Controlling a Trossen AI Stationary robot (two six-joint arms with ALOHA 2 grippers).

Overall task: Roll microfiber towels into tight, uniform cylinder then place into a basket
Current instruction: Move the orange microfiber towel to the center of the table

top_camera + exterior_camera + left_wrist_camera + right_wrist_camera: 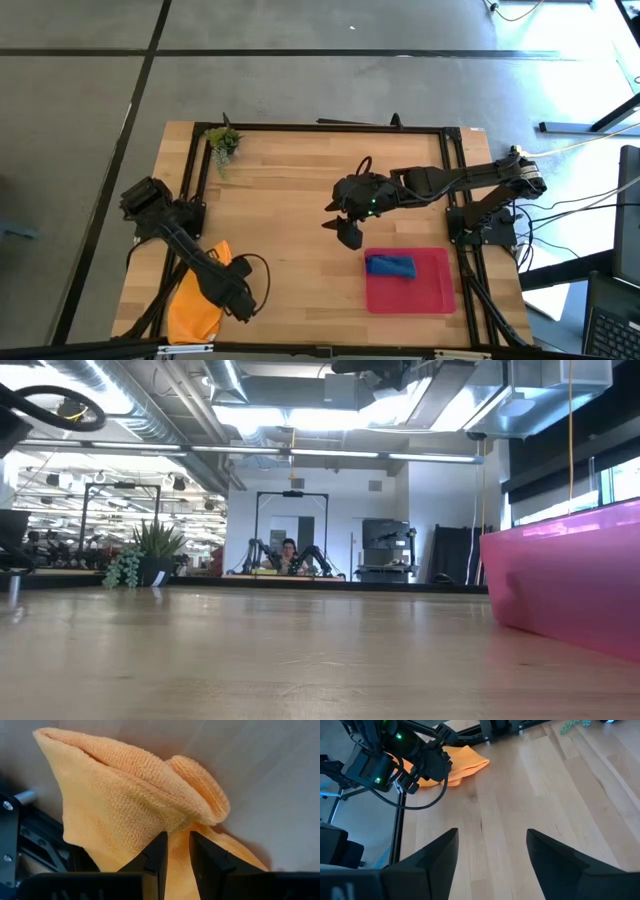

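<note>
Two towels show from above: your blue towel (390,265) already lies rolled in the basket (437,296), while the orange towel (192,305) sits bunched at the table's near left corner under your left gripper (240,305). Left wrist view: narrowly parted fingers (156,856) hover over an orange fold, likely to straighten it. Right wrist view: your right gripper (492,851) hangs partly open, empty, mid-table.

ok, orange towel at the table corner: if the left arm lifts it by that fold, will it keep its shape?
Probably not. The orange towel is soft terry, bunched in loose folds around the left gripper, so it should droop and unfold. It looks light, and the nap likely grips well. In the high view it lies wholly on the table.
</note>
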